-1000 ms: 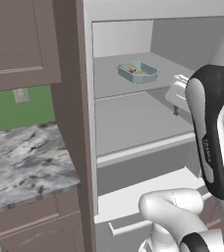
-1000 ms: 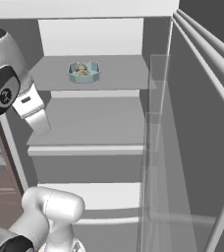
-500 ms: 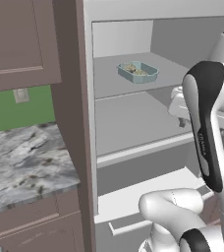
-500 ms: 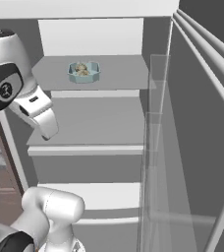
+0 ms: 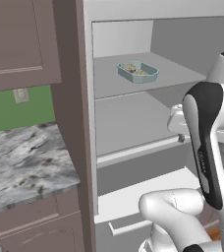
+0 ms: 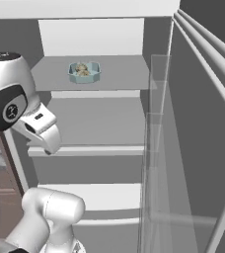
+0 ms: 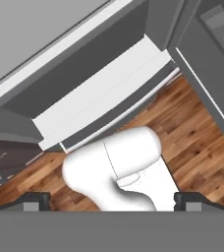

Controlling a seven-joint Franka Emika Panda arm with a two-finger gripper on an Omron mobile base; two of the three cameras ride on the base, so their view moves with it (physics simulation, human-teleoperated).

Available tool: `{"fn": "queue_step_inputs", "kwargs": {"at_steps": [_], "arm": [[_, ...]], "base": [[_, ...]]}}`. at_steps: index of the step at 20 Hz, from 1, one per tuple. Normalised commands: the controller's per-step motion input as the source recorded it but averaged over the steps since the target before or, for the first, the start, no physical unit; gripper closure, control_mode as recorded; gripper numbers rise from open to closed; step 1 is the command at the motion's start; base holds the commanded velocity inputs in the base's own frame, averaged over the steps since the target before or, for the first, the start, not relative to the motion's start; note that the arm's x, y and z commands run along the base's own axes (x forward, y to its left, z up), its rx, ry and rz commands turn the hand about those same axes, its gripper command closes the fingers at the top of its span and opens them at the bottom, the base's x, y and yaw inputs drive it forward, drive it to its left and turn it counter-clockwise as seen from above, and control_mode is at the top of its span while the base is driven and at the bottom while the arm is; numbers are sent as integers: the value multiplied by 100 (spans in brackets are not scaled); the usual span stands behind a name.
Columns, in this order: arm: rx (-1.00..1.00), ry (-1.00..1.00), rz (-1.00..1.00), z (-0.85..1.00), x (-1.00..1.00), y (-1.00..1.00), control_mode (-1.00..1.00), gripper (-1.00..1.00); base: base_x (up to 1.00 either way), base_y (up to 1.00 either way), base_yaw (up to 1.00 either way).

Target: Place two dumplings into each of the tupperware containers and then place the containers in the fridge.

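Left base view showed one tupperware container [image 5: 137, 72] with dumplings [image 5: 133, 68] on the fridge [image 5: 148, 118] upper shelf, toward 12 o'clock. The gripper [image 7: 113, 201] hung spread, empty (floorward); no second container was visible.

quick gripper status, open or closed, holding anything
Gripper: open, fingers spread wide apart, nothing between them; it points down at the wooden floor in front of the fridge.

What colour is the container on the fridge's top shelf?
Pale teal-blue container, clearest in the left base view.
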Motion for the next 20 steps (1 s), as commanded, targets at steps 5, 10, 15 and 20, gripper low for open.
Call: {"fn": "queue_step_inputs", "kwargs": {"at_steps": [5, 10, 15, 20], "arm": [[0, 8, 3, -7, -15, 3, -100, -100], [0, 7, 2, -1, -10, 3, -100, -100], [0, 1, 1, 0, -2, 2, 100, -100], [0, 0, 0, 0, 0, 0, 100, -100]], "base": [[0, 0, 0], [0, 0, 0], [-36, 17, 1], [-100, 70, -2]]}}
